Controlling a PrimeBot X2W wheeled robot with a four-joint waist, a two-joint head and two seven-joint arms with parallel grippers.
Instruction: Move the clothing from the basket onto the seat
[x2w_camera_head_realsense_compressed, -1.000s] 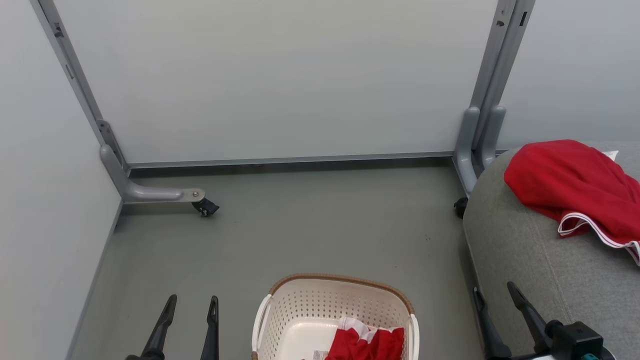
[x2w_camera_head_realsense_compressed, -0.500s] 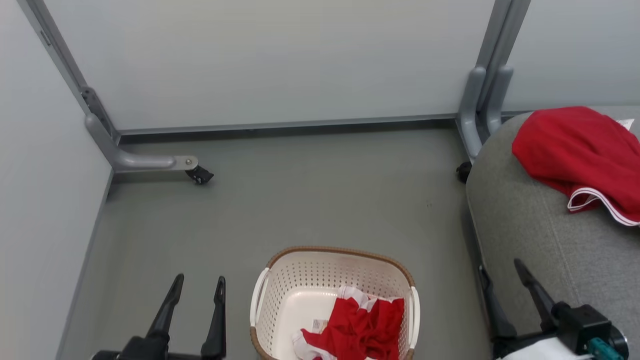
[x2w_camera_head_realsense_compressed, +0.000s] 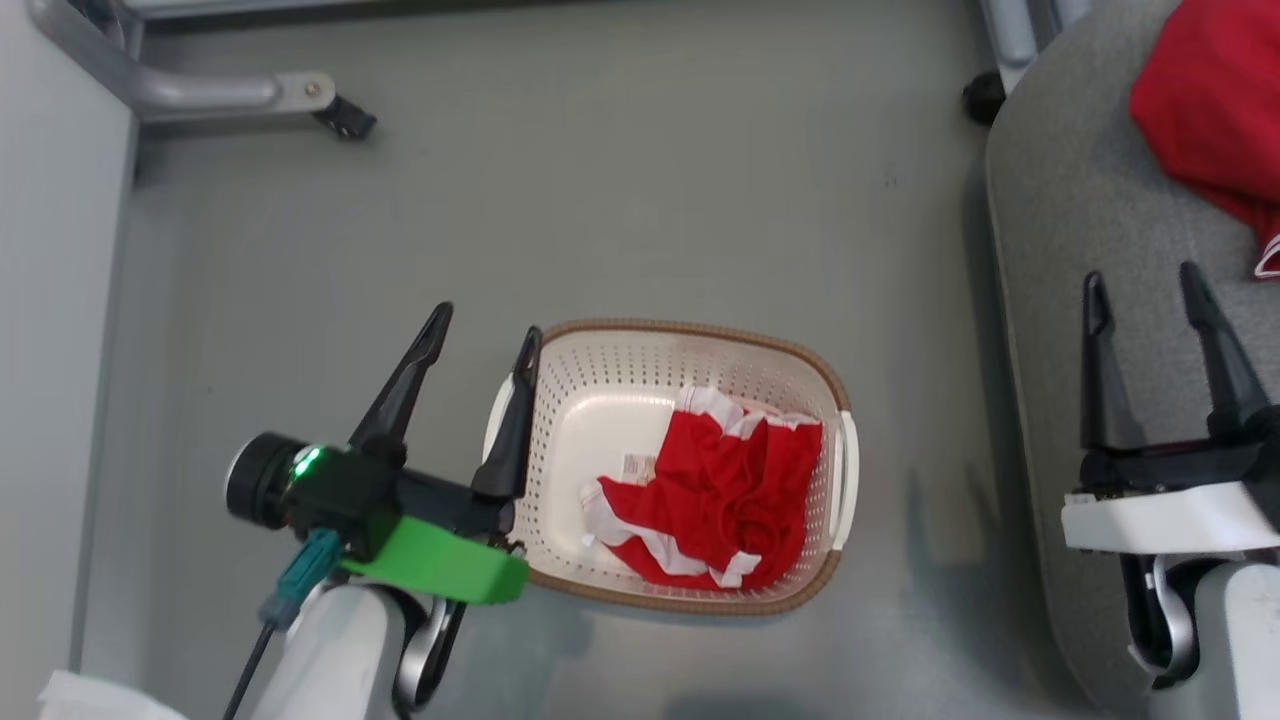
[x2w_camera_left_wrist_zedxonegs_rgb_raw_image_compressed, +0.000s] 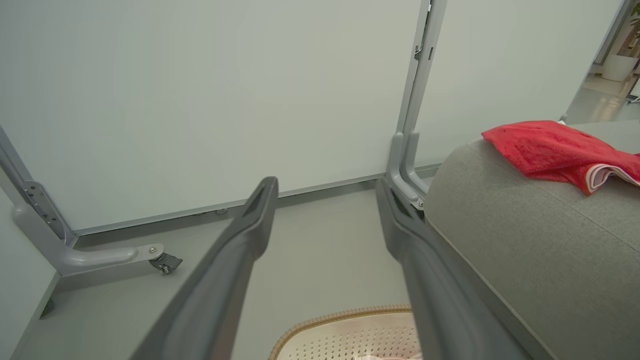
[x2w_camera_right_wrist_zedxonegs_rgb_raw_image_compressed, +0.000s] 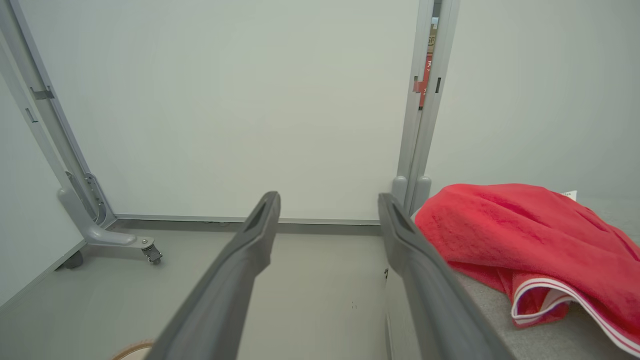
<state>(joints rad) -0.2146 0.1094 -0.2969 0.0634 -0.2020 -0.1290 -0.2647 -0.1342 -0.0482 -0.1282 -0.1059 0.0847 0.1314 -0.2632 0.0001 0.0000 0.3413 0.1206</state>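
While your left gripper (x2w_camera_head_realsense_compressed: 485, 322) hangs wide open and empty by the left rim of the basket (x2w_camera_head_realsense_compressed: 690, 328) at lower centre, 1 red garment (x2w_camera_head_realsense_compressed: 720, 495) lies crumpled inside it. Your right gripper (x2w_camera_head_realsense_compressed: 1142, 275), equally wide and empty, hovers over the grey seat (x2w_camera_head_realsense_compressed: 1070, 200) at the right edge. The other red garment (x2w_camera_head_realsense_compressed: 1205, 110) lies there, upper right.

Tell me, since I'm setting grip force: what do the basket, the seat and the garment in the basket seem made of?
Basket: likely moulded cream plastic, matte, judging by its perforated walls; the brown rim looks woven, perhaps imitation. Seat: grey upholstery fabric, with a stitched seam. Garment: soft red cloth with white trim, crumpled; fibre unclear.
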